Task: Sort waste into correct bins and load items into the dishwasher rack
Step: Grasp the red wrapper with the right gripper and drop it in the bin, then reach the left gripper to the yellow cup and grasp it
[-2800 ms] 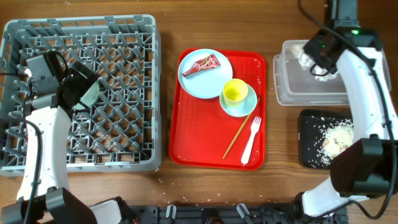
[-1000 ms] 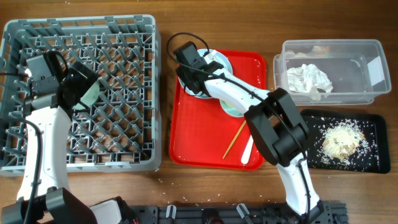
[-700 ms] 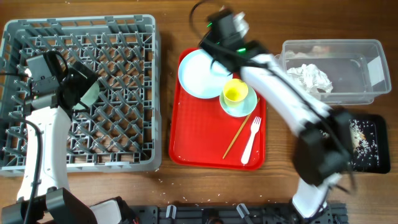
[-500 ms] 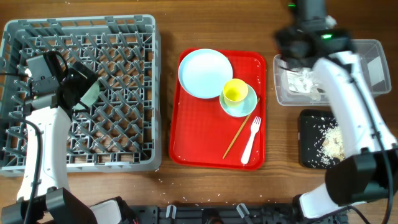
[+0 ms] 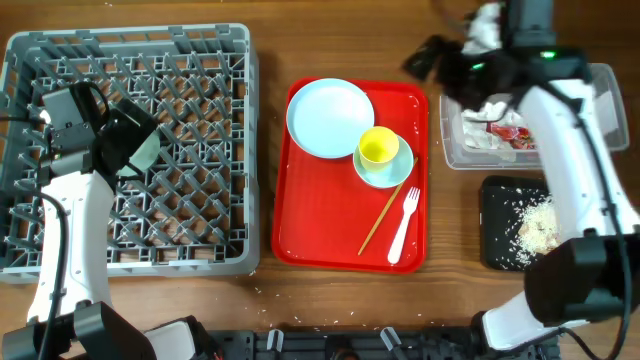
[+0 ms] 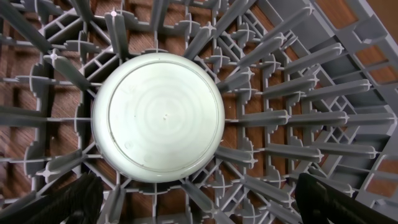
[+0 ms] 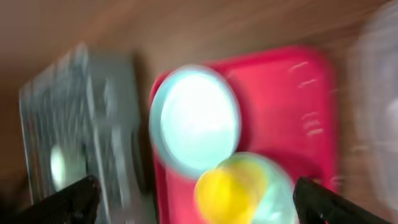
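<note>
- Overhead view: the dishwasher rack (image 5: 200, 255) fills the 9 o'clock side of the table. One item is loaded: the bowl (image 6: 158, 118) sits upside down among the pegs.
- The red tray (image 5: 320, 210) lies at table centre and carries the five unloaded items.
- The clear tub (image 5: 470, 155) stands at 2 o'clock. It contains the crumpled tissue (image 5: 477, 140) and the red wrapper scrap (image 5: 515, 133).
- The black tray (image 5: 500, 240) lies at 4 o'clock, and the rice clump (image 5: 540, 225) rests in it. Judgement: waste sorting looks complete, and rack loading is the step in hand.
- The plate (image 5: 330, 118) lies flat at 11 o'clock on the red tray, with nothing on it.
- The saucer (image 5: 385, 172) touches the plate at the plate's 4 o'clock, and the yellow cup (image 5: 378, 147) stands upright on it.
- The chopstick (image 5: 382, 218) and the fork (image 5: 405, 225) lie side by side at 5 o'clock on the red tray.
- The left gripper (image 6: 199, 202) hangs directly above the bowl. Its fingers are spread wide and hold nothing.
- The right gripper (image 7: 199, 199) is above the table at 1 o'clock of the red tray, near the tub. Its wrist view is motion-blurred, but both fingers show far apart with nothing between them.
- Next move, as a judgement: a gripper must descend onto a red tray item. The cup offers a rim grasp. The flat plate calls for a pinch at its edge, then tilting upright between pegs.
</note>
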